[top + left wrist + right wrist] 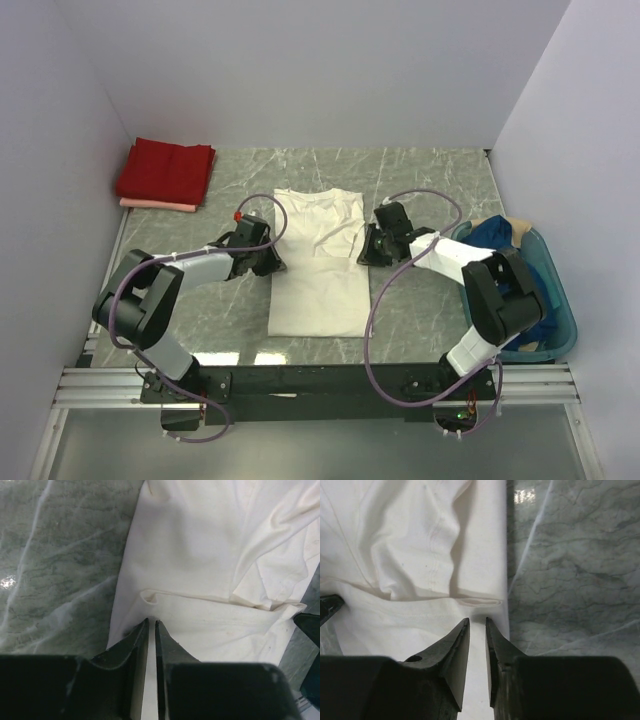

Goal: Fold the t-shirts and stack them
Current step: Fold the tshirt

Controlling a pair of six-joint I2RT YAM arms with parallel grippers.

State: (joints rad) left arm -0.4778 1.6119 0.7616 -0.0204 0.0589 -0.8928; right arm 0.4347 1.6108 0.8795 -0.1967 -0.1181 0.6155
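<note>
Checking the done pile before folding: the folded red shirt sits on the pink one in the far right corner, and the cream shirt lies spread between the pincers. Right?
Not quite: the top external view shows the red shirt on the pink shirt in the far left corner, not the right. The cream shirt does lie spread between the left pincer and right pincer.

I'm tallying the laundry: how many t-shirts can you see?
5: a cream-white one spread mid-table; a red one folded at the far left corner, atop a pale pink one; a dark blue one and a beige one in the teal basket, which may hide more.
</note>
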